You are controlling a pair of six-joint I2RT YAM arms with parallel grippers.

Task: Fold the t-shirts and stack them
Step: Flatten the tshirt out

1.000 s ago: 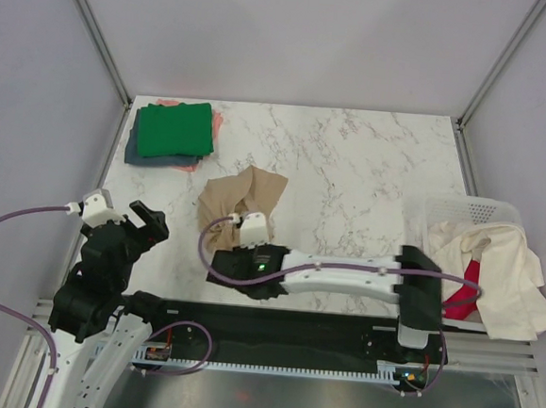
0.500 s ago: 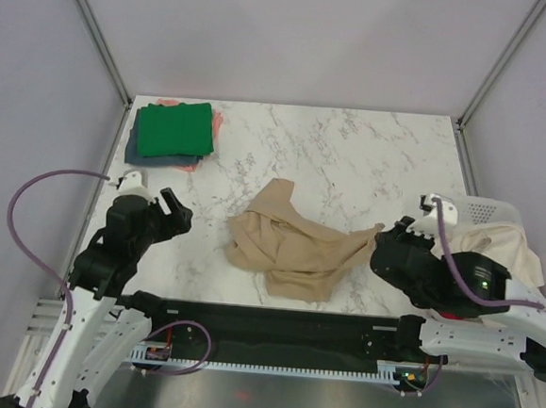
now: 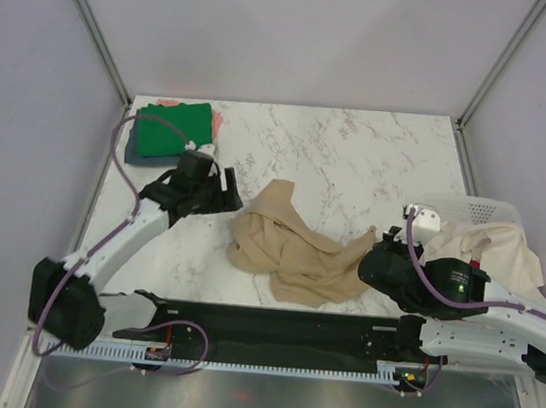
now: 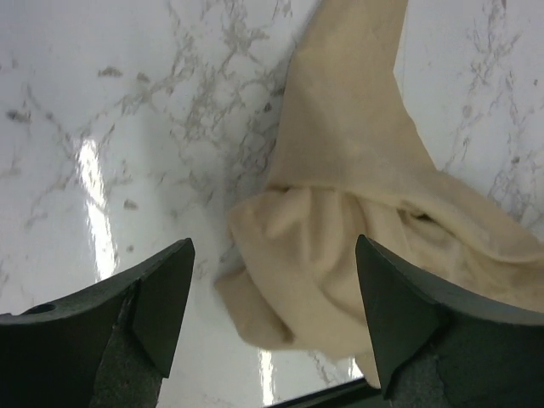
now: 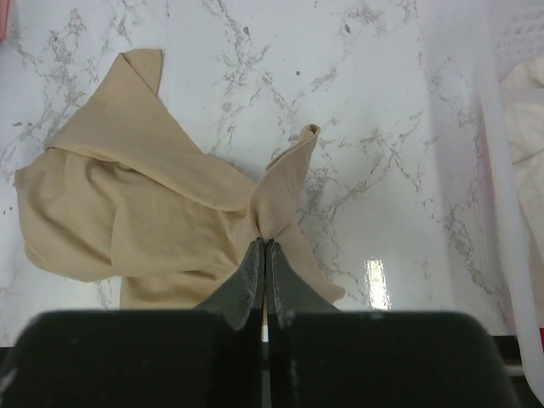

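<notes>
While the green-topped stack [image 3: 173, 130] sat folded far-left, the tan tee [image 3: 293, 248] lay crumpled mid-tabletop: right end effector [image 5: 265, 248] clenched on its edge, left end effector [image 4: 274, 255] spread wide above it. Cream tee [image 3: 504, 269] and red tee [image 3: 465, 285] waited in the basket [image 3: 481, 209].

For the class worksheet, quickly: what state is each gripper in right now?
Left gripper: open, holding nothing.
Right gripper: closed on the tan t-shirt.

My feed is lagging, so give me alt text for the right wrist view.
The right hand is shut, pinching a fold of the crumpled tan t-shirt, which lies spread on the marble table. A white basket shows at the right edge.
</notes>
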